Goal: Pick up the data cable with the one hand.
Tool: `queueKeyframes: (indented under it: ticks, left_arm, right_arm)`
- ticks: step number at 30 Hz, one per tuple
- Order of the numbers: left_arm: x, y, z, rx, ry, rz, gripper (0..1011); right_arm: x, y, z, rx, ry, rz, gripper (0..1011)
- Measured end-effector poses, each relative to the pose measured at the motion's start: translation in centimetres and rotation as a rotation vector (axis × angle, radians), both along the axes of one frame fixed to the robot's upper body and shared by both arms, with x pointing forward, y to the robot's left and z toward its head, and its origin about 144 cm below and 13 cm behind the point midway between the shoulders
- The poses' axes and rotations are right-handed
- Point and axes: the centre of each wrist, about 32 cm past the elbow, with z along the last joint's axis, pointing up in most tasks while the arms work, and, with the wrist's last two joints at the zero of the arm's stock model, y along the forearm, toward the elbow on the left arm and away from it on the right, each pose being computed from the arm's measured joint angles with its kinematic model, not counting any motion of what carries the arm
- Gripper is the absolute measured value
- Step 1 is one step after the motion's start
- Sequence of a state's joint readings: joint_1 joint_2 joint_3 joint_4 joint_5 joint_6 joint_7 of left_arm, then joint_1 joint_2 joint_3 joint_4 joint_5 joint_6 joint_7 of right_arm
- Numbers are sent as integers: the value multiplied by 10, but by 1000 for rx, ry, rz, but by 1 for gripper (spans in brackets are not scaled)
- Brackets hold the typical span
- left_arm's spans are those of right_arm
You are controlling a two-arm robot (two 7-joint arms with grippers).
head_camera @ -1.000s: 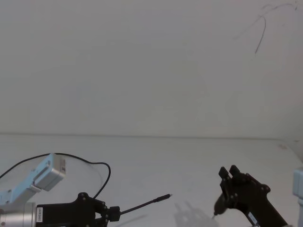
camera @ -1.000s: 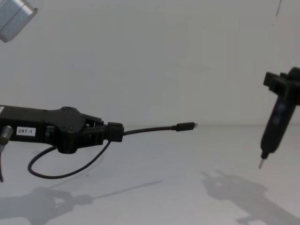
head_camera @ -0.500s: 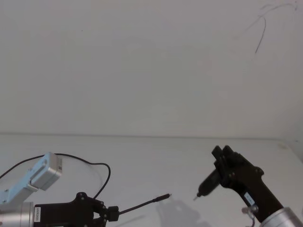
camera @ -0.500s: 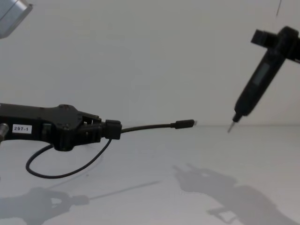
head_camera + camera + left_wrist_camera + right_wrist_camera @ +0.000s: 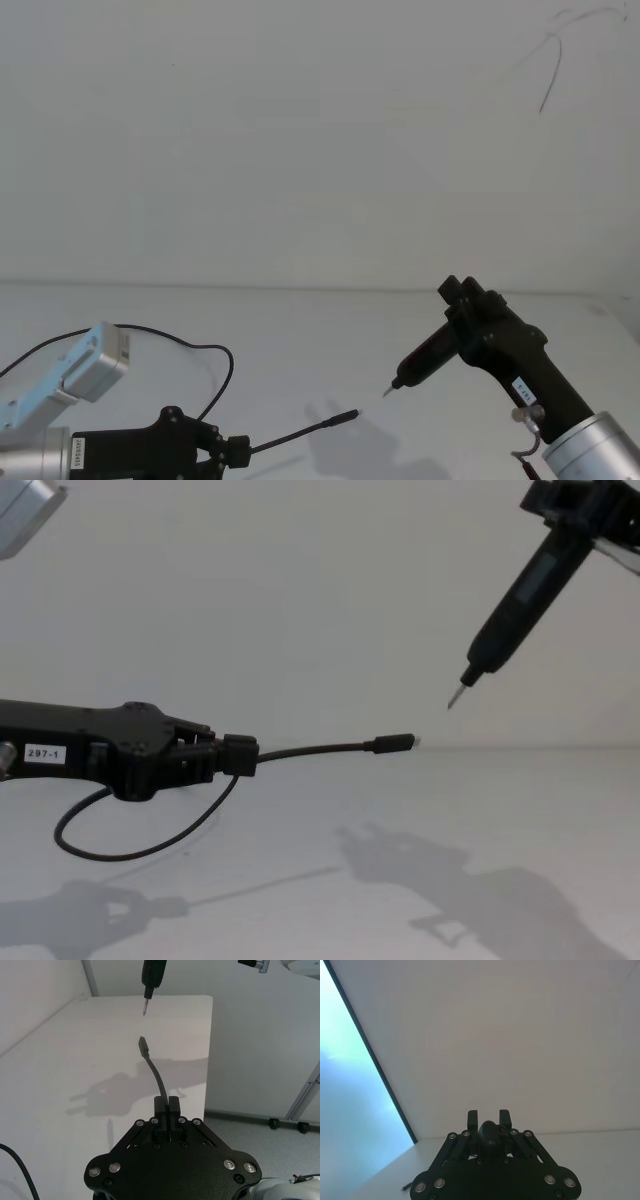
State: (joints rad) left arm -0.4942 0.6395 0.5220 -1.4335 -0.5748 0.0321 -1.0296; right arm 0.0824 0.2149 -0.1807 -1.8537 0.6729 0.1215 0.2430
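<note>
Left gripper: the left gripper (image 5: 240, 755) (image 5: 240, 452) (image 5: 167, 1105) sits low on the robot's left side and reaches in toward the middle. Its fingers are pinched right down on the cable. We can read "297-1" on the white label (image 5: 42, 753) on its body.

Data cable: the data cable (image 5: 310, 750) (image 5: 290, 437) (image 5: 156, 1075) is clamped between those fingertips. The front stretch pokes out past them, pretty much level in the chest view.

Plug: the plug (image 5: 392, 744) (image 5: 345, 415) (image 5: 143, 1046) at the free end hangs in the air above the table (image 5: 560, 800), with its short silvery tip facing the robot's right.

Slack: behind the fingers the rest of the cable droops in a loop (image 5: 120, 855) (image 5: 225, 362) under the gripper body. We can't tell whether it touches the table.

Right gripper: the right gripper (image 5: 462, 295) (image 5: 565, 505) (image 5: 489, 1117) is higher up on the right side. It's closed around a dark pen-like tool (image 5: 515, 600) (image 5: 428, 357) (image 5: 152, 972) (image 5: 490, 1137), which slants down toward the left.

Tool tip: the needle tip (image 5: 455, 697) (image 5: 386, 392) (image 5: 144, 1009) is near the plug, with a clear gap between them. In the chest view we see it above and to the right of the plug.

Table: plain white, and both grippers throw shadows (image 5: 440, 880) on it.
</note>
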Motion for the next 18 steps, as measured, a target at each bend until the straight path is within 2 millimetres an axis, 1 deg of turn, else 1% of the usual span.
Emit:
queueKeyframes:
  ticks: [18]
  left_arm:
    - [0, 0, 0, -1, 0, -1, 40]
  right_arm:
    - [0, 5, 4, 54, 27, 64, 251]
